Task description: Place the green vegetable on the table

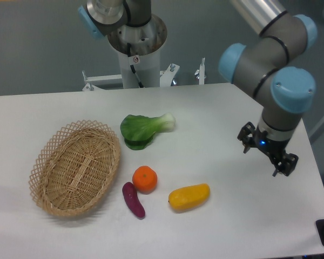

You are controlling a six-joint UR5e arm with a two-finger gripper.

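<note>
The green vegetable [143, 129] lay on the table [216, 113] toward its rear edge; the gripper [266, 154], fingers apart, held nothing near the right edge.

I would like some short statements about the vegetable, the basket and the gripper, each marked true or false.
1. The green vegetable lies on the table. True.
2. The wicker basket holds the orange. False: the basket is empty; the orange lies on the table beside it.
3. The gripper holds the vegetable. False: it holds nothing and is far to the right.
4. The purple sweet potato lies next to the orange. True.
</note>
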